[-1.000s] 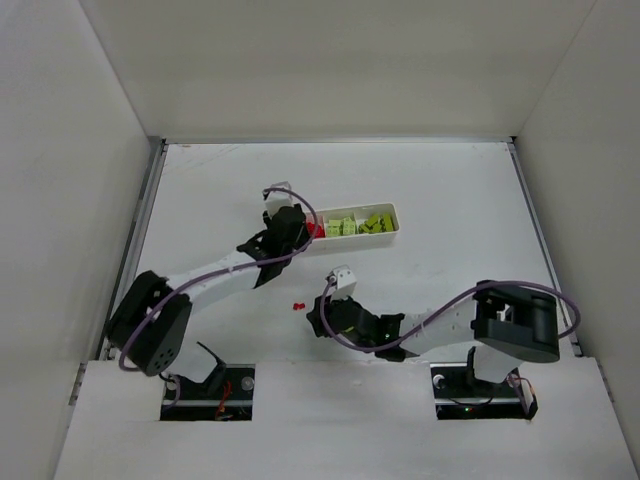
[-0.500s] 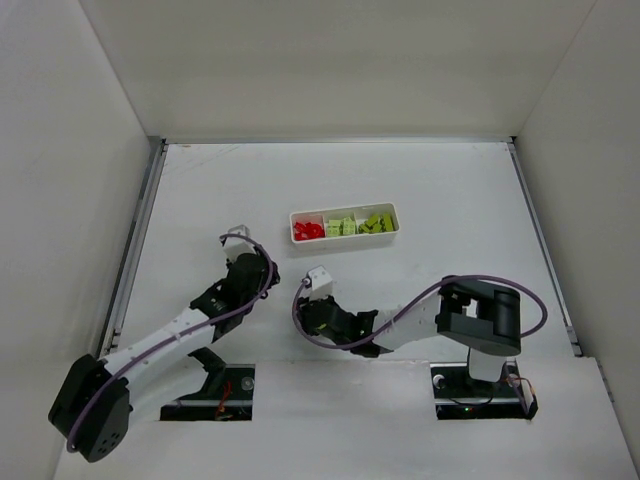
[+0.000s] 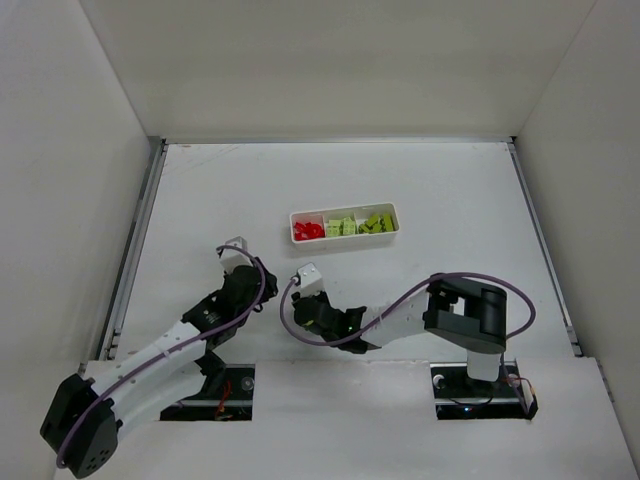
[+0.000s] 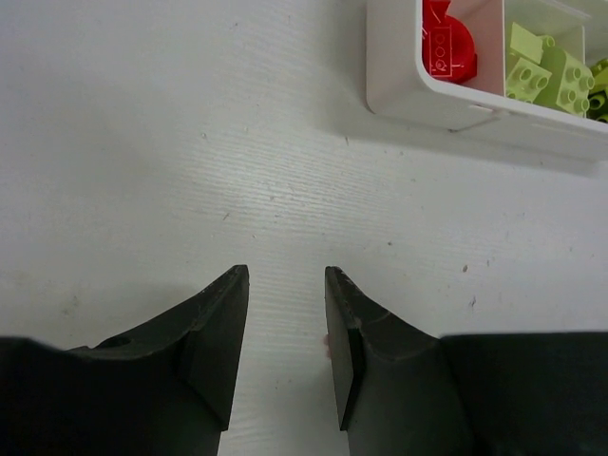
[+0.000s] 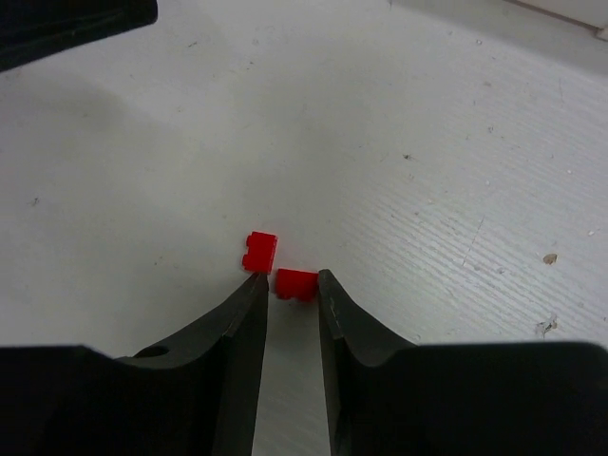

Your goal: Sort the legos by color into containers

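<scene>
Table [image 3: 450, 190]: white, walled on the left, the right and the far side; broad bare surface around the tray and on both flanks.
Left arm [image 3: 170, 345]: elbow swung out to the near-left corner, forearm slanting up and right, wrist near mid-table, pointing toward the tray's left end.
Right arm [image 3: 400, 320]: shoulder block over its base at the near right, forearm stretched low and leftward along the near edge, wrist just right of the left arm's wrist, the two apart.
Tray [image 3: 396, 222]: long white tray lying crosswise beyond both wrists, well apart from them, with open table between; its left end shows in the upper right of the left wrist view.
Left gripper [image 4: 285, 275]: jaws parted with a clear gap, nothing between them, only bare table ahead; it holds nothing.
Right gripper [image 5: 290, 277]: jaws drawn close, fingertips down at the table on either side of one red brick; whether they pinch it cannot be told.
Sorted legos: red pieces [image 3: 308, 230] in the tray's left compartment, yellow-green pieces [image 3: 362, 224] in the middle and right ones.
Red brick at the tips [image 5: 295, 284]: on the table in the mouth of the right gripper.
Second red brick [image 5: 259, 252]: on the table just beyond the left-hand fingertip in the right wrist view, just beside the first.
</scene>
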`<state>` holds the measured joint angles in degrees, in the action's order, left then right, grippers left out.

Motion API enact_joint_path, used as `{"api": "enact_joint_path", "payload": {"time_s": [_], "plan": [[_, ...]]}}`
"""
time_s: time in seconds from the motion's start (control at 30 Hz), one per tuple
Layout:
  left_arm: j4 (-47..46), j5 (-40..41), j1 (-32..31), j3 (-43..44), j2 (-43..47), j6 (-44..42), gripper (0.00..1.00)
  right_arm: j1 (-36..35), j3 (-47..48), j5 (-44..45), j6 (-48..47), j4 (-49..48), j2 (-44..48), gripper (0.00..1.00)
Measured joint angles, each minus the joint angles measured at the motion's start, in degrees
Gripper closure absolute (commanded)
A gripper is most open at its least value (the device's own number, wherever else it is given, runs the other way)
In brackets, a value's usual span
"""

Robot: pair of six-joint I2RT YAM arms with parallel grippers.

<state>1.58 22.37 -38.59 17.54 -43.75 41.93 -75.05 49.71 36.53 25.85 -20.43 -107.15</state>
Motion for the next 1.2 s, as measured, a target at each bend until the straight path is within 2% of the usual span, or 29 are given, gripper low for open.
{"api": "enact_joint_path", "payload": {"time_s": [0.23, 0.4, 0.6, 0.87, 0.93, 1.1, 1.2], "plan": [[1.0, -1.0, -2.4, -0.1, 0.0, 0.8, 0.63, 0.0, -0.3, 0.1, -0.1, 0.9, 0.8, 0.73], [1.3, -1.3, -5.2, -0.1, 0.0, 1.5, 0.63, 1.3, -3.8, -0.5, -0.1, 2.3, 7.8, 0.74], [1.2, -0.8, -10.5, -0.1, -2.1, 3.0, 0.63, 9.0, -2.9, -2.7, -1.5, 1.9, 14.5, 0.75], [-0.3, 2.5, -16.9, 0.0, -8.0, 4.5, 0.62, 19.1, 6.6, -8.1, -3.7, 0.4, 8.8, 0.74], [-1.1, 3.3, -17.9, 0.0, -9.6, 4.8, 0.61, 20.6, 9.4, -9.7, -3.8, 0.1, 6.4, 0.69], [-2.9, 4.8, -19.5, 0.0, -13.7, 5.9, 0.61, 23.4, 13.3, -12.2, -3.5, -0.2, 2.5, 0.47], [-3.4, 5.4, -20.1, 0.0, -15.0, 6.3, 0.61, 24.4, 13.3, -13.2, -3.4, -0.3, 2.6, 0.47]]}}
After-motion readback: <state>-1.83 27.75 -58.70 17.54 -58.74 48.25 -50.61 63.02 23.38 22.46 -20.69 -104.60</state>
